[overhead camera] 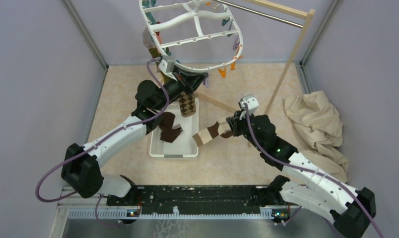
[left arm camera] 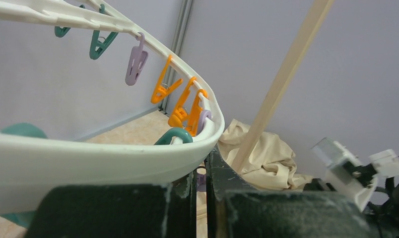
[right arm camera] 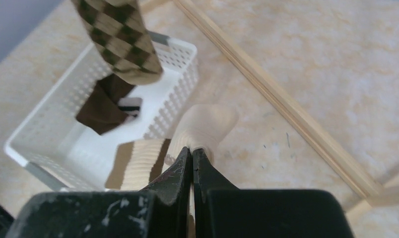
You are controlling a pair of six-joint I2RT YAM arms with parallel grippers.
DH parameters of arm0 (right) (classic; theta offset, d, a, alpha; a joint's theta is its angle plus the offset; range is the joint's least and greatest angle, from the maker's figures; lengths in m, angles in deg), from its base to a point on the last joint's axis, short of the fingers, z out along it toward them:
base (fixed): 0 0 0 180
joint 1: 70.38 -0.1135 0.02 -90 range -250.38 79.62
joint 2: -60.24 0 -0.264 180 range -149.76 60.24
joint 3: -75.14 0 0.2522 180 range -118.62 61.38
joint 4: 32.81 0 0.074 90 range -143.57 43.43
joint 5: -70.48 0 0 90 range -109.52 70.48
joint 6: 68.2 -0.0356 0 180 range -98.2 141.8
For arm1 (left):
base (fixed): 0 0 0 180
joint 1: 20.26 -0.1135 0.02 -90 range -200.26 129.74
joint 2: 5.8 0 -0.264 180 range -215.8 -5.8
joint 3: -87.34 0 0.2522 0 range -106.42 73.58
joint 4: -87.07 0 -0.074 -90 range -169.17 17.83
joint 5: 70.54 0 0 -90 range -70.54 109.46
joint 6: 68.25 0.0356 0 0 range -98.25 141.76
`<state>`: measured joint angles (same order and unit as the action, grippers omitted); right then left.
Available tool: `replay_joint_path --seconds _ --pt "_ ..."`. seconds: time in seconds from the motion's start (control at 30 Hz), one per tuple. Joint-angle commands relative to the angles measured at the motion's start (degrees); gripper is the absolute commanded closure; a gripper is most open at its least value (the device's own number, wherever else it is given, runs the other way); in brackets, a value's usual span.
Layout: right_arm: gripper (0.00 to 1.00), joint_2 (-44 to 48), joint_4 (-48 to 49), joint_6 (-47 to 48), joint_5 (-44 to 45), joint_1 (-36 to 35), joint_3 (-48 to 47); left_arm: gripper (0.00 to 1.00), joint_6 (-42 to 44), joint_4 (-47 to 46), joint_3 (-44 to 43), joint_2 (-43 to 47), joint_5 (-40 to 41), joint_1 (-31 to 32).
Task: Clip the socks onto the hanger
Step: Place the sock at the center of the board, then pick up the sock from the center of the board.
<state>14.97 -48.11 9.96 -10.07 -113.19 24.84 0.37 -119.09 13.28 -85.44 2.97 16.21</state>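
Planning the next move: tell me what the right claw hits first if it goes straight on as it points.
Probably the near wall of the white basket: the right claw, shut on a brown-and-cream sock, points toward it. Depth is unclear, so it might clear the rim.

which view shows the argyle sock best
Right wrist: the argyle sock fills the upper left, its diamond pattern blurred but readable, hanging above the white basket. Top external shows it small, from above. Left wrist does not show it.

top external: high over basket (overhead camera: 180, 148), looks down | left wrist: beyond basket's far end, level, hugging hanger (left arm camera: 88, 158) rim | right wrist: close, tilted down, right of basket | top+right wrist share basket, cream-brown sock (overhead camera: 210, 132)
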Motion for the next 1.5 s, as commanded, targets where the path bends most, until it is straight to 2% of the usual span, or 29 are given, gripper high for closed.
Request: replay_joint_path --seconds 0.0,0.1,0.13,0.17,0.23,0.27,0.3,0.43,0.63,0.77,1.03,1.23,1.47 --pt "1.0 -2.7 -7.4 -3.6 9.4 2.2 -2.4 1.0 -0.4 0.7 -1.5 -1.1 -2.0 -0.2" --pt "1.0 -4.5 -7.7 -6.6 8.1 7.1 -0.8 1.0 -0.4 0.6 -1.5 -1.3 -2.2 -0.2" --pt "0.89 -5.1 -7.7 -7.1 8.8 7.8 -0.5 1.0 -0.5 0.5 -1.5 -1.5 -2.3 -0.2" --pt "0.71 -5.8 -7.5 -7.3 10.1 8.0 -0.2 1.0 -0.5 0.5 -1.5 -1.4 -2.2 -0.2" --pt "0.43 -7.1 -6.9 -7.0 11.4 8.1 -0.1 1.0 -0.4 0.5 -1.3 -1.3 -2.1 -0.2" --pt "0.36 -7.5 -6.1 -6.5 10.7 8.0 0.0 1.0 -0.3 0.5 -1.2 -1.3 -2.2 -0.2" --pt "0.33 -7.8 -4.8 -6.0 9.4 8.1 0.2 1.0 -0.3 0.5 -1.2 -1.3 -2.1 -0.2" --pt "0.34 -12.6 -2.2 -5.0 4.2 7.7 -1.1 1.0 -0.3 0.5 -1.1 -1.5 -2.1 -0.2" --pt "0.39 -21.7 -1.1 -2.2 5.8 0.6 -3.3 1.0 0.3 1.1 -1.0 -0.9 -1.6 -0.2" --pt "0.39 -27.6 -0.9 -1.7 2.8 -2.6 -4.7 1.0 0.6 1.2 -1.0 -0.7 -1.5 -0.2" --pt "0.39 -34.0 -0.5 0.0 -0.9 -7.5 -5.8 1.0 1.0 1.4 -1.0 -0.7 -1.2 -0.1" --pt "0.39 -38.3 3.7 -3.6 -2.4 -9.8 -3.7 1.0 1.6 2.0 -1.3 -0.1 -0.9 -0.2" --pt "0.39 -38.5 1.7 -4.9 2.8 -9.8 -3.4 1.0 1.6 2.1 -1.5 -0.2 -1.2 -0.2"
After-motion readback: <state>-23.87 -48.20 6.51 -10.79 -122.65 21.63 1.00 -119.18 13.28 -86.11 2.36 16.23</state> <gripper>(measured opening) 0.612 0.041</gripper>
